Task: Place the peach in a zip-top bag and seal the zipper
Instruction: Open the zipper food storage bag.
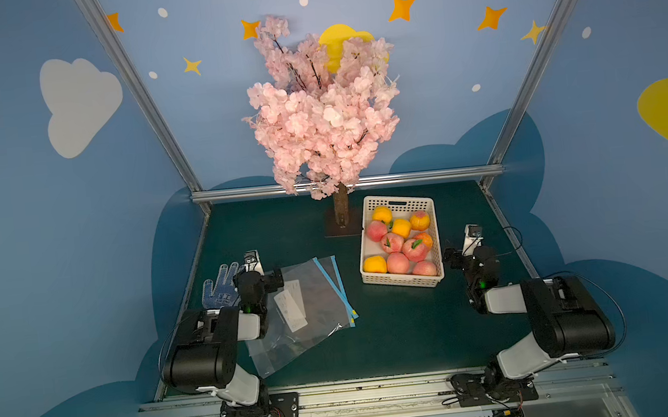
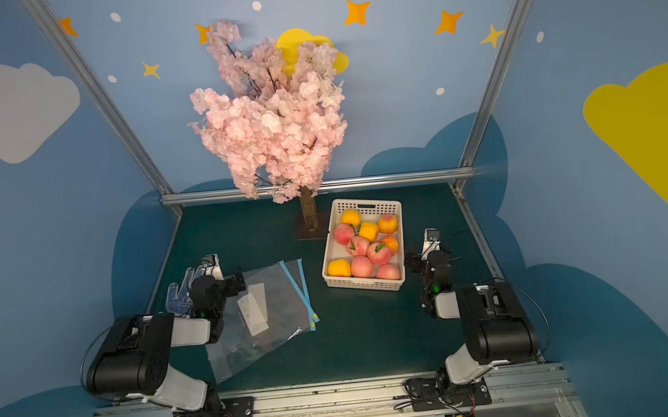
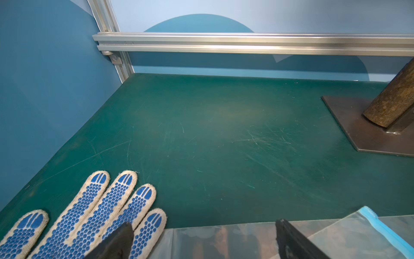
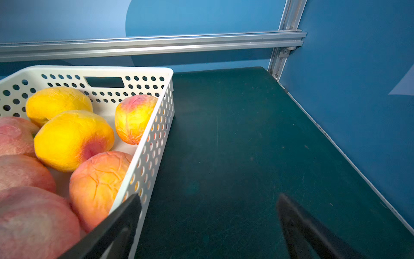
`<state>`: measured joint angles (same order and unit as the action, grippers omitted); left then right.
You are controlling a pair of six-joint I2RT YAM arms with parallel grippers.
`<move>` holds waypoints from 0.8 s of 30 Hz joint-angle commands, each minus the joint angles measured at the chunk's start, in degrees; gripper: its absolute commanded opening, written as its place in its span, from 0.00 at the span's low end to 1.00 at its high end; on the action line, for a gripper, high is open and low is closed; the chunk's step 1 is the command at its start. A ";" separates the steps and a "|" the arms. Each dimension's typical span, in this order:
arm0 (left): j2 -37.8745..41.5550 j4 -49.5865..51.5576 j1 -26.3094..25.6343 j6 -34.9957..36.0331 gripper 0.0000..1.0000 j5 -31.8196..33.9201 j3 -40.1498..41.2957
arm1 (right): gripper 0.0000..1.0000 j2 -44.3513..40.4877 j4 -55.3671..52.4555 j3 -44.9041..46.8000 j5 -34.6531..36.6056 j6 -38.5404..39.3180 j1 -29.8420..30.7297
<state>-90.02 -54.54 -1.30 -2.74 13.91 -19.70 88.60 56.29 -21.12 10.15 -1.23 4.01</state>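
Note:
Several pink and yellow peaches [image 1: 397, 262] [image 2: 361, 266] [image 4: 98, 183] lie in a white perforated basket [image 1: 404, 284] [image 2: 367, 285] [image 4: 152, 143] right of the table's middle. Clear zip-top bags [image 1: 315, 295] [image 2: 278, 298] [image 3: 224, 242] with blue zipper strips [image 1: 333, 287] [image 3: 380, 228] lie flat and overlapping left of centre. My left gripper [image 1: 259, 275] [image 2: 222, 285] [image 3: 203, 226] hangs open over the bags' left edge, holding nothing. My right gripper [image 1: 468, 257] [image 2: 429, 261] [image 4: 208, 199] stands open and empty just right of the basket.
A blue-dotted work glove [image 1: 220, 285] [image 3: 89, 213] lies flat on the green mat at the left, beside my left gripper. A pink blossom tree [image 1: 323, 114] rises from a flat base [image 3: 369, 125] at the back centre. Aluminium rails and blue walls enclose the table.

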 commanded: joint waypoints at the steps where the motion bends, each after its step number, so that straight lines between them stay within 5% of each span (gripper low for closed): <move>1: -0.44 -1.11 -0.02 0.77 1.00 0.25 -0.55 | 0.98 0.89 -0.65 0.64 0.83 0.62 0.39; 24: 2.48 -1.70 -0.40 -0.26 1.00 2.79 1.34 | 0.98 -1.78 1.94 3.00 1.08 0.74 0.50</move>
<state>-89.69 -54.78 -1.48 -2.81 15.07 -19.57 88.38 57.69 -20.12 10.35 -1.23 4.10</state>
